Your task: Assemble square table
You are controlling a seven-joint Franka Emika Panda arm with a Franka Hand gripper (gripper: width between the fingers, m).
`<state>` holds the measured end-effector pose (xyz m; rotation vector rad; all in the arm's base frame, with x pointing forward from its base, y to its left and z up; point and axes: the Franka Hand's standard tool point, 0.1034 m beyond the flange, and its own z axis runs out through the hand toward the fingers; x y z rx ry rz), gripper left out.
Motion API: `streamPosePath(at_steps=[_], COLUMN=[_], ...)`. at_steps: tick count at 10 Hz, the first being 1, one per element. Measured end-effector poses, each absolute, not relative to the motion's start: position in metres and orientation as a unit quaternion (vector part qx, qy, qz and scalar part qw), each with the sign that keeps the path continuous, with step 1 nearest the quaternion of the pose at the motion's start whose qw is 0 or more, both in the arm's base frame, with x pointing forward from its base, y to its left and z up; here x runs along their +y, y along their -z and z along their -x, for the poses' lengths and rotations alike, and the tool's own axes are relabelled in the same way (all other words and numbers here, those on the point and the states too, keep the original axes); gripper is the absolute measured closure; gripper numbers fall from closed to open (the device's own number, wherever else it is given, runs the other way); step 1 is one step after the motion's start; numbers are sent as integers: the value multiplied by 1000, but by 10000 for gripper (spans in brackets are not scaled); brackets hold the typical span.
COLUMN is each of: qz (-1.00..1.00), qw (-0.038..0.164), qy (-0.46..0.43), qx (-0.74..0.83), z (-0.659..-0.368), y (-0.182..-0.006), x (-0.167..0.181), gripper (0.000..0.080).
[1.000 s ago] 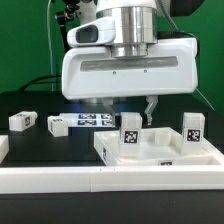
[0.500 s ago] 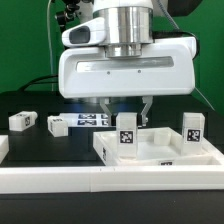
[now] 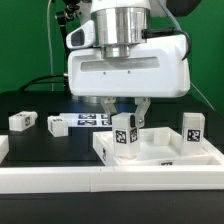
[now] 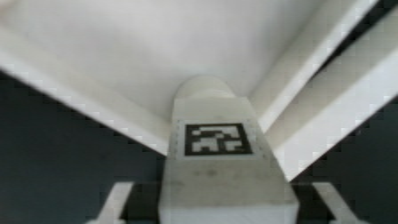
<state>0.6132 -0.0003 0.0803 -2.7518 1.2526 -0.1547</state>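
**White leg at the tabletop: grip and clearance**

White plastic filled the centre of the exterior view. My gripper [image 3: 128, 116] stood over one leg [image 3: 125, 138], fingers narrow and closed on its two sides; the wrist view showed the same leg [image 4: 214, 140] between my fingers [image 4: 125, 202], tag facing the camera. The leg stood inside the square tabletop [image 3: 150, 163], near its corner toward the exterior view's left, leaning slightly rather than plumb.

Procedure, as I judged it: bring the leg upright before turning it, hold the grip square on the flat sides, and press lightly downward so that it seats without jamming. Whether it had seated fully, the pictures did not show.

Clearance: the raised rim lay just beside the leg, so sideways travel was limited. A second leg [image 3: 192, 130] stood in the tabletop at centre right, apart from my fingers. Two loose legs [image 3: 22, 120] [image 3: 57, 124] and the marker board [image 3: 97, 120] lay at centre left. The white rail [image 3: 100, 185] crossed the lower frame. Room was freest straight upward.
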Motion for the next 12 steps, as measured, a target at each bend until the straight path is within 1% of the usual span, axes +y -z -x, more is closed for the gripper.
streamPosePath(at_steps=[4,9,10,11,12], qz=[843,765,766,770,791], qw=[67,77,77,77,75], qy=[40,28,28,28,30], qx=[532,639,638,632,606], z=[-613,-613,-613,-613,-613], y=[-80,-79,-79,-79,-79], x=[3,6,6,6,8], gripper=[508,508,508,433,433])
